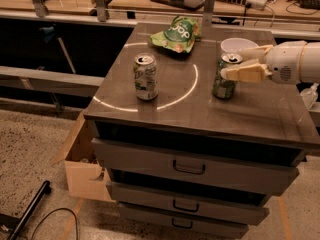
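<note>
Grey steel counter (260, 119) carries an upright green can (223, 83) near its right edge, its top bracketed by the cream hand (231, 62), partly open and held level so each finger flanks a side.

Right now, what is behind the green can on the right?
A white bowl stands behind the green can. The tool, at the can's top from the right, covers the bowl's right side.

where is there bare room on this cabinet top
Free: the front strip of the cabinet top, and the middle between silver can and green can. Crowded: back right, where the end effector sits partly open at the green can beside bowl and chip bag.
</note>
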Motion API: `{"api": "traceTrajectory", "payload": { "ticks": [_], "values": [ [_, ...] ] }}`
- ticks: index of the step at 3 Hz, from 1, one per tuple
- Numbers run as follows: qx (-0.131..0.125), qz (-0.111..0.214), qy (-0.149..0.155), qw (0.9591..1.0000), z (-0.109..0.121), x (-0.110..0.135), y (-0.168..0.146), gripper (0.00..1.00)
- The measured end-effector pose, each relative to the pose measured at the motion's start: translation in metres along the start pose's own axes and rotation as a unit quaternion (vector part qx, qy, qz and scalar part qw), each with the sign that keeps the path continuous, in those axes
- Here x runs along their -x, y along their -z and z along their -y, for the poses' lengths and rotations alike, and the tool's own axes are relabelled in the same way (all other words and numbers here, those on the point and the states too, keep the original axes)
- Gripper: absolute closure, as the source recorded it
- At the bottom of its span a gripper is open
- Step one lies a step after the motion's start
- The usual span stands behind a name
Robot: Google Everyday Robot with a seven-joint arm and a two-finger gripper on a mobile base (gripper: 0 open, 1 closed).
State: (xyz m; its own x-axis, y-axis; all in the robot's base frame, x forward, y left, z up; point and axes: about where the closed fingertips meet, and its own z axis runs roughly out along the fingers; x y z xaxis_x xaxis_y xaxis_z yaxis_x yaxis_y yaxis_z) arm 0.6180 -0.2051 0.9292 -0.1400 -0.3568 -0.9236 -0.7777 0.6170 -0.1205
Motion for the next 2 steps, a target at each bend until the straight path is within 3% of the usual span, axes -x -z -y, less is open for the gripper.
{"api": "traceTrajectory", "payload": {
  "ticks": [1,2],
  "values": [
    [0.011,0.004,0.008,0.9999,-0.0049,0.0035,-0.0067,0.40],
    [0.016,0.007,0.015,0.9997,-0.0077,0.0067,-0.0089,0.16]
  ]
}}
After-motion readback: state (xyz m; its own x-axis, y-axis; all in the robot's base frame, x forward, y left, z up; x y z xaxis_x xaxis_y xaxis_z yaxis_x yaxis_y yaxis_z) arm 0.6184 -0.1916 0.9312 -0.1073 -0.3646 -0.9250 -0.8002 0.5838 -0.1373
